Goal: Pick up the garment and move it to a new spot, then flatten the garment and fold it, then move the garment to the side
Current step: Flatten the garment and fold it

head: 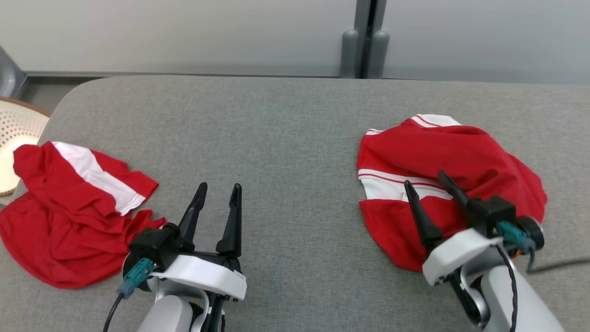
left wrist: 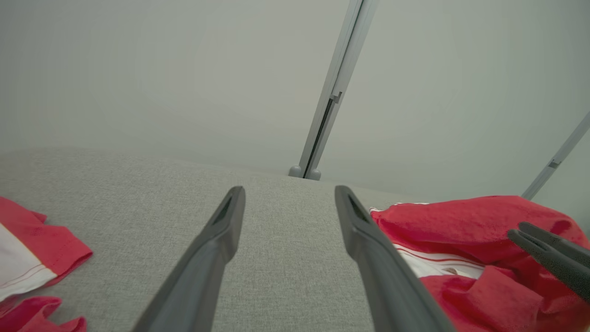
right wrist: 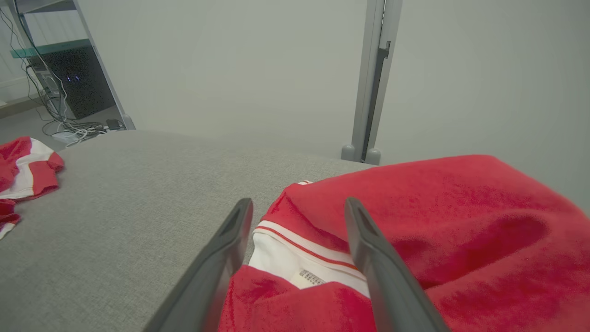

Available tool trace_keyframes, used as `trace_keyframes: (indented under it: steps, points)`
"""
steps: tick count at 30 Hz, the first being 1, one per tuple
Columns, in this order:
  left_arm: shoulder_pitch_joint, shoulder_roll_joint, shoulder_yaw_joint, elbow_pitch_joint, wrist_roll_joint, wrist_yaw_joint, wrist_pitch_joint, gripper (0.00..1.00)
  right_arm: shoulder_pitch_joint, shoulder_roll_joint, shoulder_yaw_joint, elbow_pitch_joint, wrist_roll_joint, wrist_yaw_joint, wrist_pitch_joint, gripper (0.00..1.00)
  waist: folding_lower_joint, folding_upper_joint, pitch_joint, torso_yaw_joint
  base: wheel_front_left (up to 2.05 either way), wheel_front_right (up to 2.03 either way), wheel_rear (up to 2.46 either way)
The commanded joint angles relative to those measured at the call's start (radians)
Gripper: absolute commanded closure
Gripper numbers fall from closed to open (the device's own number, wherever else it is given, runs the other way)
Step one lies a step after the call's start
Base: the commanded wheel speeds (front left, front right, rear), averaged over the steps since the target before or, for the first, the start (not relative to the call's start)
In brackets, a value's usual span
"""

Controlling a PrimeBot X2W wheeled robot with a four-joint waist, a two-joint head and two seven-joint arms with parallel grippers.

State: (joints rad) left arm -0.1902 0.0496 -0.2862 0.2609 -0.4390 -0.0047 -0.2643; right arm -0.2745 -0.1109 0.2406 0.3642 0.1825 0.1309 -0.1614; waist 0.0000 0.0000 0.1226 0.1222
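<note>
Both fingers of my left gripper (head: pixel 220 185) stand spread wide over the bare grey fabric surface (head: pixel 286 152) and hold nothing. On my right gripper (head: pixel 424 178) the fingers are spread just as wide and are also empty. They are poised over the near left part of the crumpled red garment (head: pixel 461 152), which lies in a heap on the right side of the surface. From my right wrist I see those two fingers (right wrist: pixel 375 263) straddling its white band (right wrist: pixel 281 258) with thin red stripes, where a small label (right wrist: pixel 308 278) shows. Whether the tips touch the cloth I cannot tell. A second red garment (head: pixel 60 221) with a broad white stripe lies rumpled at the far left, well apart from the first, beside a pale perforated basket (head: pixel 18 127). My left gripper sits between the two heaps, nearer the left one. Behind the surface stands a pale wall with a grey post (head: pixel 364 41).
</note>
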Motion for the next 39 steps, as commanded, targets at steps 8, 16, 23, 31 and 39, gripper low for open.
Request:
trace_keyframes:
  steps: [8,16,23,31,39]
  points:
    - [-0.06,0.003,-0.085,-0.014,-0.065,0.028,0.0,0.0,-0.186,-0.079,0.077,0.16,-0.049,0.0,0.21,0.0,0.0,0.0,0.09,0.107,0.0,0.0,0.0]
    - [-0.08,0.002,-0.136,-0.026,-0.108,0.053,0.0,0.0,-0.282,-0.12,0.121,0.282,-0.006,0.0,0.325,0.0,0.0,0.0,0.13,0.183,0.0,0.0,0.0]
    - [-0.08,0.003,-0.149,-0.03,-0.125,0.066,0.0,0.0,-0.306,-0.124,0.143,0.395,0.019,0.0,0.396,0.69,0.0,0.0,0.133,0.205,0.0,0.0,0.0]
    - [-0.077,0.002,-0.138,-0.023,-0.113,0.066,0.0,0.0,-0.331,-0.103,0.135,0.402,0.036,0.0,0.332,1.0,0.0,0.0,0.114,0.182,0.0,0.0,0.0]
    - [-0.062,0.003,-0.126,-0.007,-0.097,0.06,0.0,0.0,-0.405,-0.036,0.138,0.334,0.101,0.0,0.213,1.0,0.0,0.0,0.056,0.144,0.0,0.0,0.0]
